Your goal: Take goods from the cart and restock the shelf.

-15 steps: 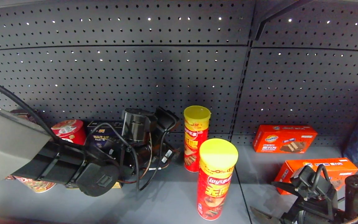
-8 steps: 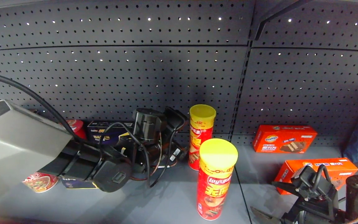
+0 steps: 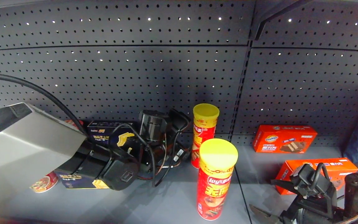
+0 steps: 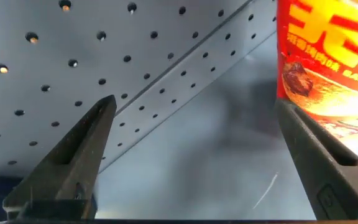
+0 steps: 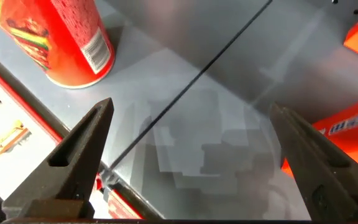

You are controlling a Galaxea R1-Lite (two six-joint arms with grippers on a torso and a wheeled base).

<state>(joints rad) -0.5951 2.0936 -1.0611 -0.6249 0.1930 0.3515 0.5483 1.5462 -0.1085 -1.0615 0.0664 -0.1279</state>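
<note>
Left tool (image 4: pixel 196 104): spread open, nothing held. Rear chip can (image 3: pixel 204 130) stands upright on the shelf (image 3: pixel 166 205), just ahead of one fingertip (image 4: pixel 303 140), outside the gap. Judgement: left arm nearer; retreat straight back clears it.

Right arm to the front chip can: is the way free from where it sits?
Probably yes. The right gripper is open, and bare shelf lies between it and the front chip can; the nearer orange box sits on its other side.
</note>
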